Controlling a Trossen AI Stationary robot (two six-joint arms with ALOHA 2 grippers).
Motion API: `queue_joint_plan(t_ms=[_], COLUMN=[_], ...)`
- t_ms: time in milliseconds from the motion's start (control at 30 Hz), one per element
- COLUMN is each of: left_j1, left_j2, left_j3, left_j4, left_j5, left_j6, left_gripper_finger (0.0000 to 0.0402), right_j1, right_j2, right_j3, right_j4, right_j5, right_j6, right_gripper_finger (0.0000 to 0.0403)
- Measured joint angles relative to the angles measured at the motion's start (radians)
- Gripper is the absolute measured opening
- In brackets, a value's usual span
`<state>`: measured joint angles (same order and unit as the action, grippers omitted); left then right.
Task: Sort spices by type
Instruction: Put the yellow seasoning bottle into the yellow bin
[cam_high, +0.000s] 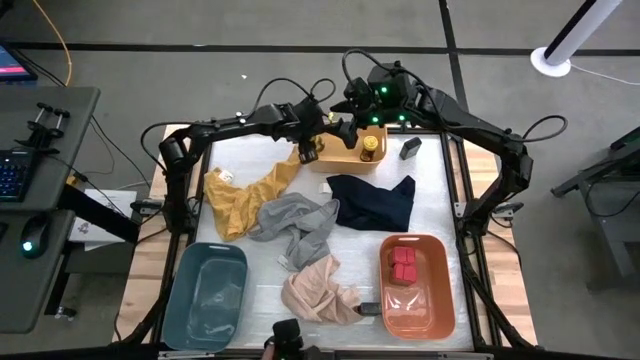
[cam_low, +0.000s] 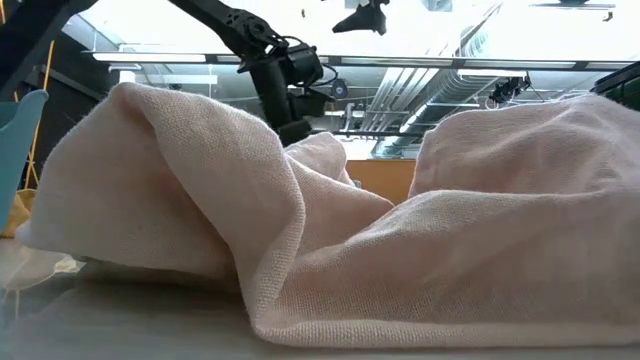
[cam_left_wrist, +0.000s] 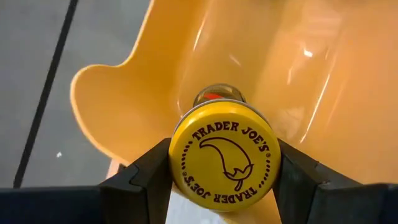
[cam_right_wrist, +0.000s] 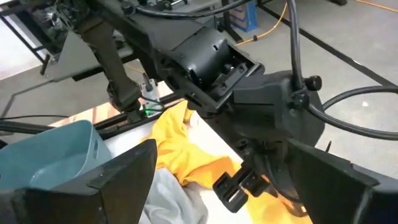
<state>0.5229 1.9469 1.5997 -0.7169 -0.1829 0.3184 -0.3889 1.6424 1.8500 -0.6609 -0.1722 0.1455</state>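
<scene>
My left gripper (cam_high: 308, 152) is at the left end of the yellow bin (cam_high: 345, 155), shut on a round yellow-lidded jar (cam_left_wrist: 225, 155). A second yellow-lidded jar (cam_high: 369, 147) stands inside that bin. A flat dark tin (cam_high: 410, 148) lies on the table just right of the bin. Red tins (cam_high: 402, 265) sit in the orange-red bin (cam_high: 440, 300). My right gripper (cam_right_wrist: 217, 186) hangs open above the bin's far side, holding nothing and facing the left arm. My left gripper pinches the jar by its yellow lid (cam_left_wrist: 186, 155), one finger (cam_left_wrist: 149, 177) on each side of the lid's rim. The lid faces back toward the wrist, and the glass body points away along the fingers. The jar is lifted clear, over the yellow bin's left end (cam_left_wrist: 124, 93).
Cloths are strewn across the table: yellow (cam_high: 240, 195), grey (cam_high: 295, 220), navy (cam_high: 375, 200) and pink (cam_high: 318, 290). The pink cloth (cam_low: 400, 250) fills most of the low view. A teal bin (cam_high: 180, 310) stands at the near left.
</scene>
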Motion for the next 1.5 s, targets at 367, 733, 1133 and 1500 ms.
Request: queue_joint_plan(t_ms=[367,733,1133,1500], left_j1=[0.0,-0.001,-0.003,0.049], left_j2=[0.0,0.0,0.0,-0.048], left_j3=[0.0,0.0,0.001,0.22], left_j4=[-0.105,-0.101,-0.095,-0.29], left_j5=[0.059,0.076,0.085,0.03], left_j6=[0.035,0.034,0.026,0.019], left_gripper_finger=[0.0188,0.0254,0.0253,0.0254], right_j1=[0.019,0.027,0.032,0.029], right_j2=[0.0,0.0,0.0,0.0], right_j3=[0.0,0.0,0.0,0.0], right_j4=[0.0,0.0,0.0,-0.01], right_j5=[0.011,0.01,0.008,0.112], right_j6=[0.011,0.033,0.007,-0.046], right_gripper_finger=[0.0343,0.0343,0.0343,0.0343])
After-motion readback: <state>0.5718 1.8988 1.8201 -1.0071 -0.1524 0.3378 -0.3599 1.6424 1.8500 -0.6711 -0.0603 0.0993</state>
